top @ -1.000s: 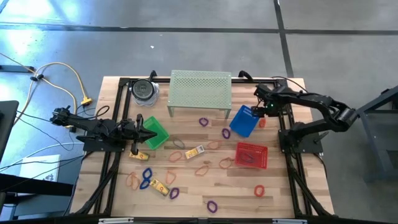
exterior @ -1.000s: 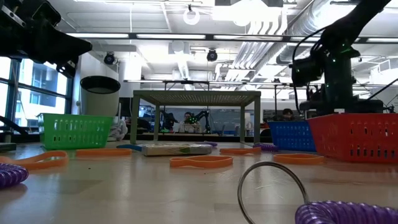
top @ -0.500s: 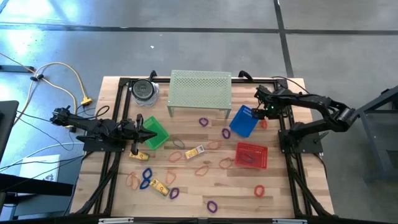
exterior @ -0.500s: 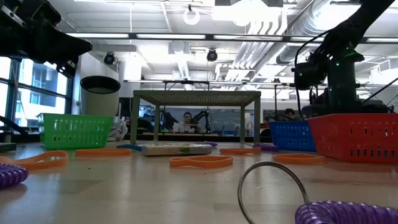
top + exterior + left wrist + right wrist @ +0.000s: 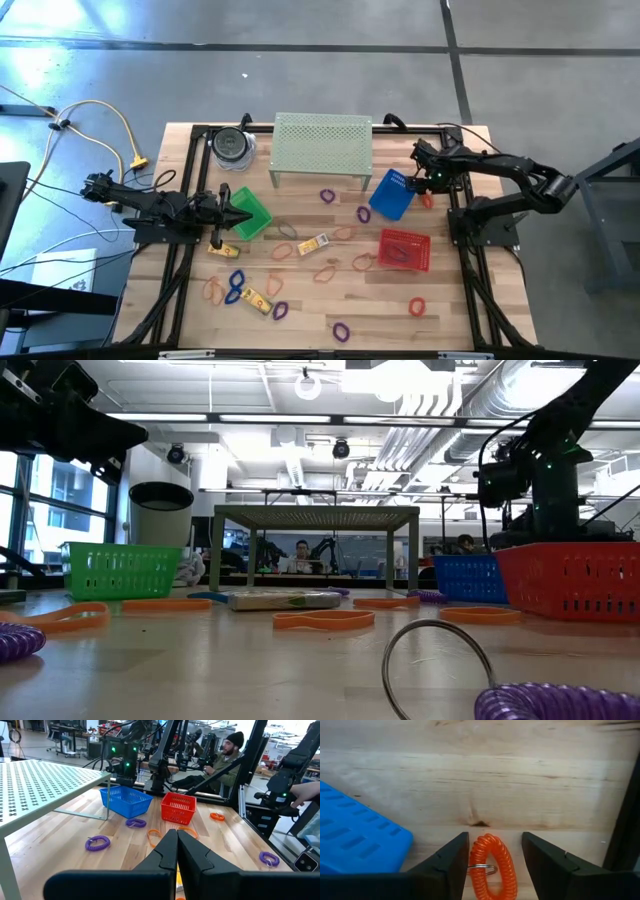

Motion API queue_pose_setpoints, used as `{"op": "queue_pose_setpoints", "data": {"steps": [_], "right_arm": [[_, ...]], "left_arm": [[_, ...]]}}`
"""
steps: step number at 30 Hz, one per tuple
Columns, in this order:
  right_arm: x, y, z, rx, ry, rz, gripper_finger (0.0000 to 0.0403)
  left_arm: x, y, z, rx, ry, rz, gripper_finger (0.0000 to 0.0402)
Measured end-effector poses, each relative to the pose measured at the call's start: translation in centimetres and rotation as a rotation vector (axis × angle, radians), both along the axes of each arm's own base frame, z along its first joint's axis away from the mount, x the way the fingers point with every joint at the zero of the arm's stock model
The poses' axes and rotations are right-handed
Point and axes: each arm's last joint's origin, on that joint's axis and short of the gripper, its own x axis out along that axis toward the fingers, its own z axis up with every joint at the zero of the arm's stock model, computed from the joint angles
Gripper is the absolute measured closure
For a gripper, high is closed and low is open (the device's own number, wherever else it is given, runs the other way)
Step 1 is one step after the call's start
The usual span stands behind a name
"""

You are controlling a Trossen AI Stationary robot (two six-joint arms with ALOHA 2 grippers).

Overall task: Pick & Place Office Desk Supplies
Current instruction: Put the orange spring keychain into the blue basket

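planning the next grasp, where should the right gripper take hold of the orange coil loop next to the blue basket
The orange coil loop lies flat on the wood beside the blue basket, so coming straight down looks best. The right gripper is open with a finger on each side of it. Closing across the loop's two long sides, near its small metal ring, should pinch it.

Three baskets are counted: a green basket [image 5: 250,213], a blue basket [image 5: 392,194] and a red basket [image 5: 404,249]. One stand [image 5: 322,140] and one jar [image 5: 232,146] are seen. Four purple loops [image 5: 327,195], two blue loops [image 5: 235,279], two red loops [image 5: 417,306] and about six tan loops [image 5: 283,250] are counted, along with three yellow pieces [image 5: 314,244].
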Motion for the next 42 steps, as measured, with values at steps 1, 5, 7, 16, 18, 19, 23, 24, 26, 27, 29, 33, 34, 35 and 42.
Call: {"op": "queue_pose_setpoints", "data": {"steps": [1, 5, 7, 16, 18, 19, 23, 24, 26, 27, 29, 33, 34, 35, 42], "right_arm": [[0.0, 0.0, 0.0, 0.002, 0.001, 0.006, 0.0234], [-0.1, 0.1, 0.0, 0.014, 0.015, 0.014, 0.0261], [-0.2, 0.2, 0.0, 0.016, 0.021, 0.016, 0.0281], [-0.3, 0.2, -0.1, 0.007, 0.043, 0.070, 0.0386], [-0.3, 0.2, -0.1, -0.002, 0.052, 0.073, 0.0389], [-0.3, 0.2, 0.0, -0.005, 0.055, 0.073, 0.0388], [-0.4, 0.3, 0.1, -0.001, 0.064, 0.071, 0.0387], [-0.4, 0.2, 0.3, -0.006, 0.067, 0.069, 0.0388], [-0.7, 0.3, 0.8, -0.021, 0.118, 0.065, 0.0389], [-0.9, 0.4, 1.1, -0.028, 0.140, 0.056, 0.0389], [-0.9, 0.3, 2.0, -0.070, 0.142, 0.037, 0.0387], [-1.2, 0.5, 3.7, -0.110, 0.154, 0.033, 0.0387], [-1.3, 0.6, 4.1, -0.121, 0.153, 0.031, 0.0388], [-1.4, 0.6, 4.6, -0.136, 0.146, 0.031, 0.0389], [-1.6, 1.8, 8.5, -0.217, 0.067, 0.070, 0.0389]], "left_arm": [[0.0, 0.0, 0.0, 0.000, 0.000, 0.000, 0.0401], [0.0, 0.0, 0.0, 0.000, 0.000, 0.000, 0.0401], [0.0, 0.0, 0.0, 0.000, 0.000, 0.000, 0.0401], [0.0, 0.0, 0.0, 0.000, 0.000, 0.000, 0.0401], [0.0, 0.0, 0.0, 0.000, 0.000, 0.000, 0.0401], [0.0, 0.0, 0.0, 0.000, 0.000, 0.000, 0.0401], [0.0, 0.0, 0.0, 0.000, 0.000, 0.000, 0.0401], [0.0, 0.0, 0.0, 0.000, 0.000, 0.000, 0.0401], [0.0, 0.0, 0.0, 0.000, 0.000, 0.000, 0.0401], [0.0, 0.0, 0.0, 0.000, 0.000, 0.000, 0.0401], [0.0, 0.0, 0.0, 0.001, 0.000, 0.000, 0.0401], [0.0, 0.0, 0.0, 0.001, 0.000, 0.000, 0.0401], [0.0, 0.0, 0.0, 0.001, 0.000, 0.000, 0.0401], [0.0, 0.0, 0.0, 0.001, 0.000, 0.000, 0.0401], [0.0, 0.0, 0.0, 0.001, 0.000, 0.000, 0.0401]]}}
